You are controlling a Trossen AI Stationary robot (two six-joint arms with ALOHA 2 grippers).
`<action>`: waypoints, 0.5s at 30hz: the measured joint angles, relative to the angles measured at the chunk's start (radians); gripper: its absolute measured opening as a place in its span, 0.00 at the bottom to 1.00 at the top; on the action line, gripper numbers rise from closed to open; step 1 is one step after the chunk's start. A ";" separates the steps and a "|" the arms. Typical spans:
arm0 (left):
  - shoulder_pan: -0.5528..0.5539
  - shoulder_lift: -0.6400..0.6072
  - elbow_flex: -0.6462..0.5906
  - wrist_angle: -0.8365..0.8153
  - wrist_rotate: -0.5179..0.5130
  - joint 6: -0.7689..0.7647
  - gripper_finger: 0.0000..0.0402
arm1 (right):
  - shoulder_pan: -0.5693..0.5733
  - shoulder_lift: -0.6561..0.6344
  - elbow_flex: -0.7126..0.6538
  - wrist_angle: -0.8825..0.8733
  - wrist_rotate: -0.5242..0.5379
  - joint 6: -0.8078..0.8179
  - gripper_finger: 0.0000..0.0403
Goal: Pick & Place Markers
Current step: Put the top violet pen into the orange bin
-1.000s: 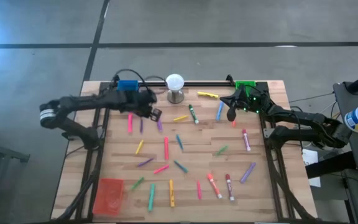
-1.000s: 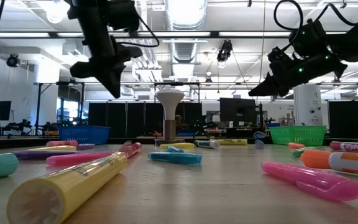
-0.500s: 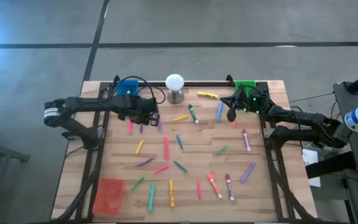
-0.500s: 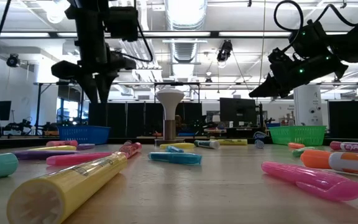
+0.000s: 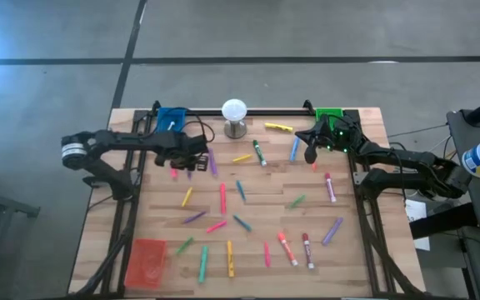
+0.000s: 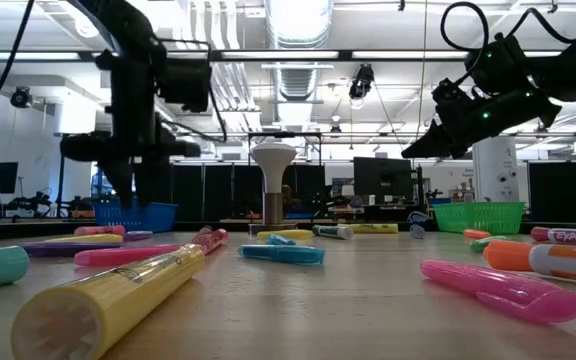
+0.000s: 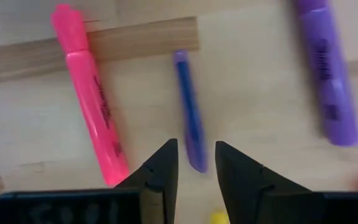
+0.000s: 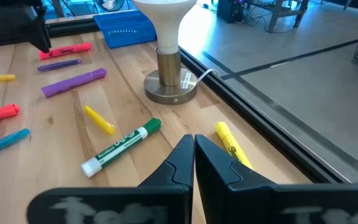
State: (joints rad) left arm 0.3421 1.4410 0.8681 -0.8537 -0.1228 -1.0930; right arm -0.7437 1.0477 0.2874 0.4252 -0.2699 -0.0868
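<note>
Fingers of the left claw (image 7: 196, 163) stand parted with nothing between them, hovering straight above a thin purple-blue marker (image 7: 189, 112) that lies on the pale wooden plank surface (image 7: 260, 74). To my eye the step in hand is the grasp of that marker: the claw should drop with one finger on each side of the slim barrel and close across it, not along it, since so thin a stick could roll out of a slanted pinch.

Close on one side lies a fat pink highlighter (image 7: 89, 99), near enough that a finger might nudge it on the way down. On the other side lies a broad purple highlighter (image 7: 327, 74), a little farther off. A yellow scrap shows beside the fingertips, too cut off to name.

Farther out, the rest of the markers (image 5: 222, 198) are strewn over the whole surface. A blue mesh tray (image 5: 171, 117) sits at the far edge behind the left arm, a white ball on a metal stand (image 5: 234, 117) at the far middle, a green tray (image 5: 329, 113) at the far right, and a red tray (image 5: 147, 260) at the near left corner.

The right claw (image 8: 193, 152) hangs closed and empty above the surface, near a yellow marker (image 8: 232, 146) and a white-and-green marker (image 8: 120, 148).
</note>
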 joint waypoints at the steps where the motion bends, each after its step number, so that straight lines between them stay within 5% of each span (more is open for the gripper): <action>1: 0.006 0.000 -0.017 0.016 0.000 0.004 0.25 | 0.000 0.000 0.000 0.000 0.000 0.000 0.02; 15: 0.049 0.000 -0.146 0.235 0.002 0.021 0.25 | 0.000 0.000 0.000 0.005 0.000 0.000 0.02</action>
State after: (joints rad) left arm 0.3916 1.4406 0.7221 -0.6183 -0.1205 -1.0724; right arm -0.7437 1.0477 0.2873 0.4297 -0.2698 -0.0864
